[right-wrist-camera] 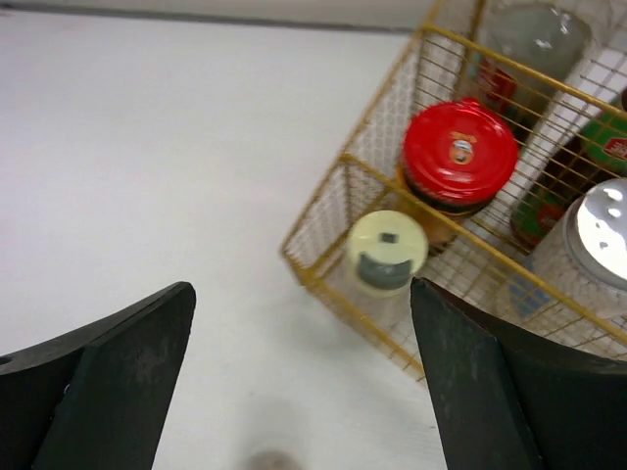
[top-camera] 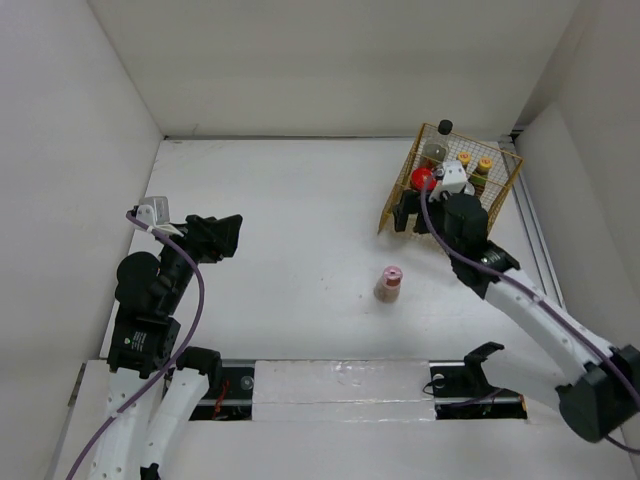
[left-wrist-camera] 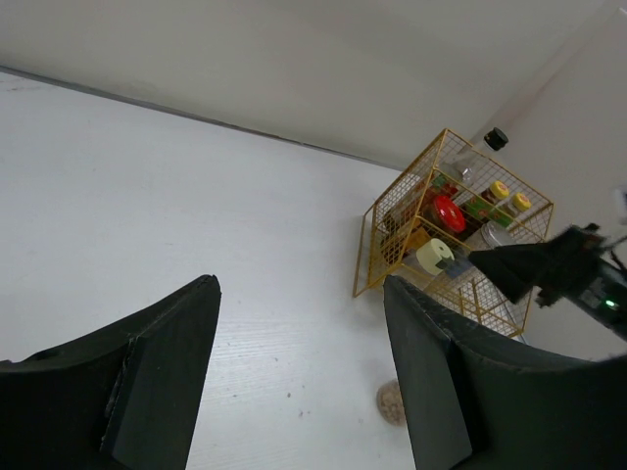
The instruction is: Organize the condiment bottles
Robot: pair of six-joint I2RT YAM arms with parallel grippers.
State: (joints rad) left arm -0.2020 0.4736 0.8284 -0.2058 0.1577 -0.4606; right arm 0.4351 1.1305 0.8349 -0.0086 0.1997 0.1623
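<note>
At the left of the frame the left gripper point(left-wrist-camera: 299, 290) hangs over bare table point(top-camera: 280, 200), fingers spread wide with nothing between them. It looks parked out of the way.

Right of centre, the pink-capped bottle point(top-camera: 388, 284) stands alone on the table, well apart from the rest. It is upright, with its long axis vertical and its cap facing up. To my eye it is the one left to collect.

In the upper right sits the gold wire basket point(top-camera: 402, 186), with six bottles packed upright inside, caps up:
- pale-green-capped bottle point(right-wrist-camera: 386, 250) at the near corner
- red-capped jar point(right-wrist-camera: 460, 152) just behind it
- silver-capped jar point(right-wrist-camera: 607, 220)
- two yellow-capped bottles point(top-camera: 463, 158)
- tall black-capped bottle point(top-camera: 444, 127) at the back

The right gripper point(right-wrist-camera: 302, 289) hovers at the basket's near corner. Its fingers are spread and empty, likely because the basket falls on that arm's side.
</note>
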